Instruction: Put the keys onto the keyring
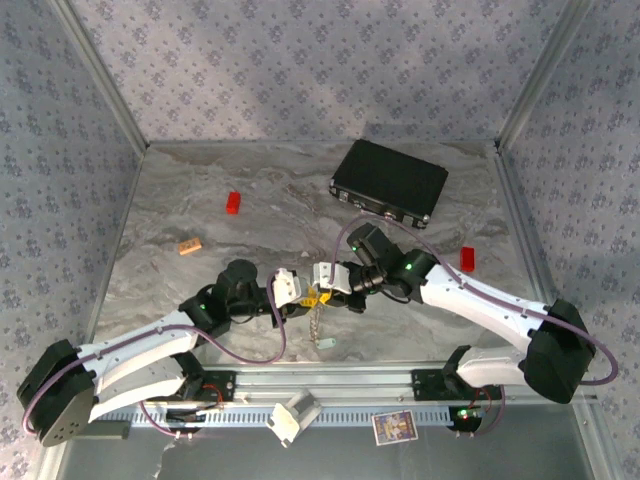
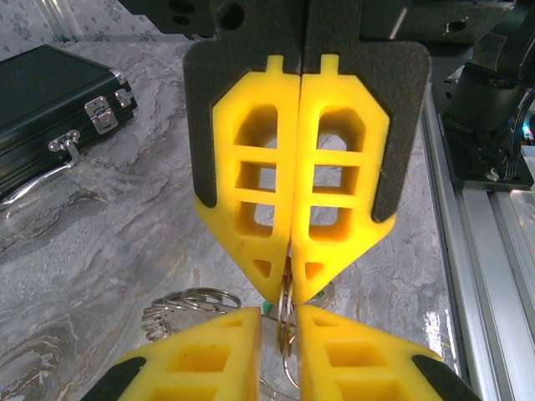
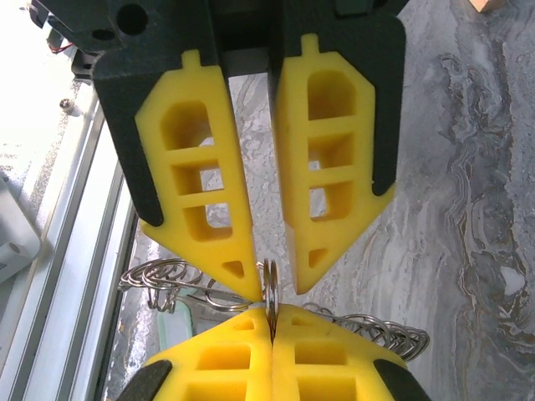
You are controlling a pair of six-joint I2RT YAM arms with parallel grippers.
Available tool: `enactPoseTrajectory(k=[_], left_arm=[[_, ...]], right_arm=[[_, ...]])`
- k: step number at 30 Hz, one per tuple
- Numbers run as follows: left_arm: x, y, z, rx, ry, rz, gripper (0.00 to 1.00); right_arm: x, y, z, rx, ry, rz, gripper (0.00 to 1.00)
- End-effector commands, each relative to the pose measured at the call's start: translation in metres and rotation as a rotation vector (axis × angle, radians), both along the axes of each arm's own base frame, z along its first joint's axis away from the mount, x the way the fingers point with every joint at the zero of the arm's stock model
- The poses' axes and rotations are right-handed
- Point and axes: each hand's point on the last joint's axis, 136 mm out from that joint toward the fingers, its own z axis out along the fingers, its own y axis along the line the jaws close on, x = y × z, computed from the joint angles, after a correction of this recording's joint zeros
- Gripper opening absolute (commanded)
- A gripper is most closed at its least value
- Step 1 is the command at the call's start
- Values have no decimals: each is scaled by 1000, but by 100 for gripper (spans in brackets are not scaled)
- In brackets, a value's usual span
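Observation:
Both grippers meet over the near middle of the table. My right gripper (image 1: 322, 283) (image 3: 271, 316) is shut on the keyring (image 3: 270, 285), a thin silvery ring seen edge-on, with small metal loops (image 3: 167, 276) fringing it on both sides. My left gripper (image 1: 298, 295) (image 2: 287, 330) faces it. Its yellow fingers (image 3: 209, 209) stand a little apart around the same keyring (image 2: 284, 333); one tip touches the ring and the other is clear of it. A mint-green key head (image 3: 172, 327) hangs just below the loops. In the top view the ring's string of pieces (image 1: 318, 318) dangles down to a pale key (image 1: 325, 343).
A black case (image 1: 390, 182) (image 2: 42, 109) lies at the back right. Red blocks sit at the back left (image 1: 233, 203) and at the right (image 1: 467, 259), and an orange-tan block (image 1: 190, 246) at the left. The metal rail (image 1: 330, 385) (image 2: 476, 251) runs along the near edge.

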Motion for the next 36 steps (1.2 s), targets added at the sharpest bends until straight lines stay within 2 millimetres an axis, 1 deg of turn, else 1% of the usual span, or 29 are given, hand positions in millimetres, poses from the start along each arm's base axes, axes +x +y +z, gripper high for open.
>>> enactPoseTrajectory(k=[1, 6, 7, 8, 10, 11, 13, 16, 20, 26, 28, 30, 34, 36], left_arm=[[-4, -9, 19, -47, -20, -46, 17], [-5, -9, 24, -62, -31, -52, 5], [-5, -8, 23, -59, -29, -52, 2], [-5, -8, 22, -57, -27, -52, 0], [-7, -7, 21, -62, -27, -52, 0], [-7, -6, 23, -77, -32, -50, 0], [-7, -5, 23, -107, -37, -43, 0], [-8, -5, 25, -159, -35, -36, 0], [-8, -6, 21, -164, -21, -34, 0], [-8, -7, 19, -169, -18, -34, 0], [-7, -7, 20, -170, -18, -33, 0], [-7, -7, 21, -173, -22, -33, 0], [-8, -6, 21, -170, -22, -32, 0], [-8, -5, 22, -171, -26, -32, 0]], right_arm=[[1, 9, 16, 36, -31, 23, 0], [1, 8, 17, 46, -32, 20, 0], [2, 8, 17, 56, -29, 12, 1], [3, 7, 18, 70, -26, 2, 7], [4, 4, 21, 106, -15, -18, 18], [4, 1, 21, 125, -2, -26, 21], [6, -4, 21, 154, 15, -50, 23], [7, -9, 15, 168, 36, -78, 25], [5, -10, 10, 165, 62, -85, 26], [1, -9, 9, 162, 77, -74, 26], [1, -9, 8, 154, 82, -73, 24], [1, -9, 8, 153, 82, -70, 20], [2, -10, 10, 148, 74, -73, 8], [3, -11, 10, 142, 69, -77, 4]])
